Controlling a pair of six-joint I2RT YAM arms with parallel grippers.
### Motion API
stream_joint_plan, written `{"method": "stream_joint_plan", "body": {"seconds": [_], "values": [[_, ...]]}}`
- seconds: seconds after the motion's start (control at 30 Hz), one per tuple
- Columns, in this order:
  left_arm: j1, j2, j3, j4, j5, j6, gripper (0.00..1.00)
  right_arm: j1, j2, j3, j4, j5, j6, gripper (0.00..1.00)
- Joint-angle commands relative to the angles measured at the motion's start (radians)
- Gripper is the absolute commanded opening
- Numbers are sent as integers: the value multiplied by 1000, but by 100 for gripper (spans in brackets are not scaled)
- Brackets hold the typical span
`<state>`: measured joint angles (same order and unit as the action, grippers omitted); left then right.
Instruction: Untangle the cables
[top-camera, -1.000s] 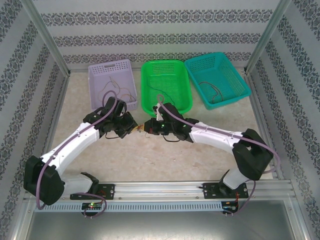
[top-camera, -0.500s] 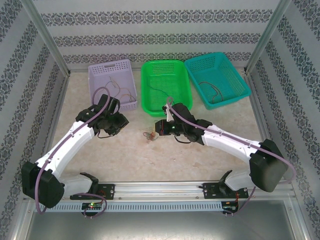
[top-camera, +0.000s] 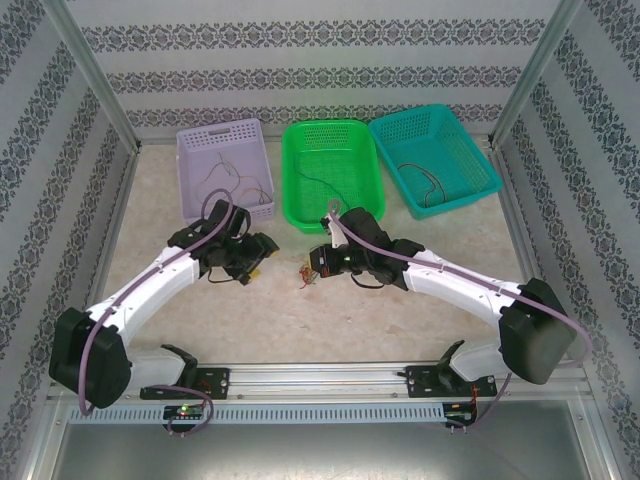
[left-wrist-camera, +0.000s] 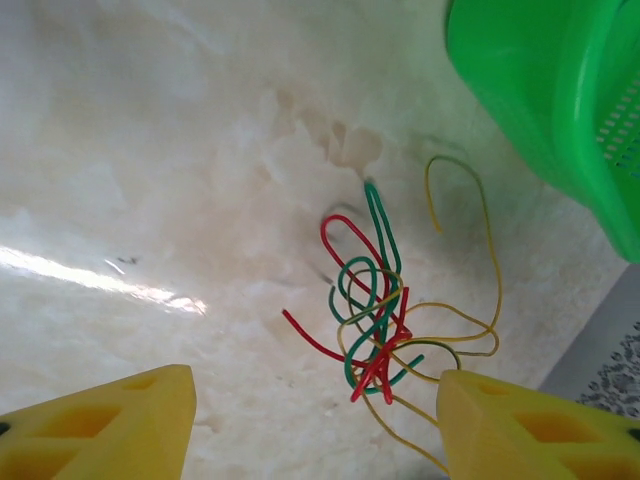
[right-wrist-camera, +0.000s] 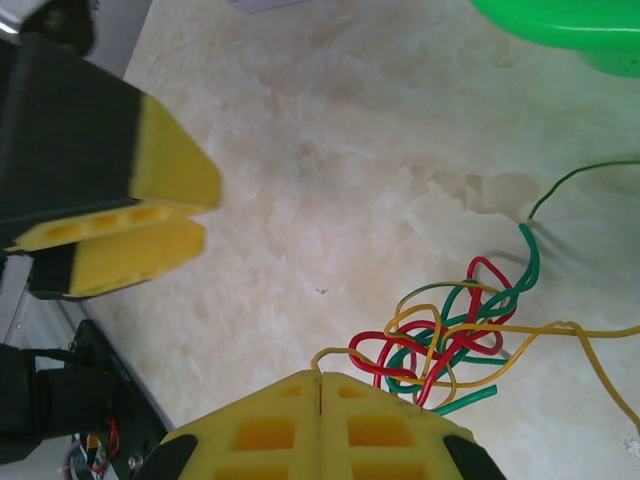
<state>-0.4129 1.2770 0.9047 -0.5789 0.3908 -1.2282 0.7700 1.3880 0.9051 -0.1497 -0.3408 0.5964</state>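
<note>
Several thin cables (left-wrist-camera: 375, 335) (red, green and yellow strands looped through one another) form one knot over the pale marbled table (top-camera: 300, 330). The knot sits between the two arms and near the front rim of the green basket (top-camera: 292, 175).

Right gripper (right-wrist-camera: 320, 378): the yellow fingers are pressed flat together. A yellow strand curls into the seam at their tips, so the knot is pinched there. Most of the tangle spreads just beyond the fingertips, with one long yellow strand and one green strand trailing away toward the green basket.

Left gripper (left-wrist-camera: 318, 425): the jaws stand wide apart and carry nothing. In its wrist view the knot lies ahead of the gap, closer to the right-hand finger and touching neither. From overhead this gripper is near the knot but apart from it, on the side opposite the right gripper.

Background: a lilac basket (top-camera: 190, 150), the green basket and a teal basket (top-camera: 482, 150) stand in a row at the far edge of the table. Single wires (top-camera: 425, 178) lie in each one.
</note>
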Motion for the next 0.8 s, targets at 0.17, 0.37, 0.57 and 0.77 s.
{"method": "stream_joint_plan", "body": {"seconds": [0.17,0.37,0.57,0.77], "values": [[-101,127,-33,259,98,-313,73,-10,-42,-13,11,-124,-73,0],[-189,276,0,277,99,-369,64,-33,-73,-72,32,-168,-79,0],[-199,351,4,304,42,-378,29,-56,-128,-114,28,-177,-78,0],[-191,349,84,119,-57,-280,1,-109,-228,-156,-1,-153,-67,0]]}}
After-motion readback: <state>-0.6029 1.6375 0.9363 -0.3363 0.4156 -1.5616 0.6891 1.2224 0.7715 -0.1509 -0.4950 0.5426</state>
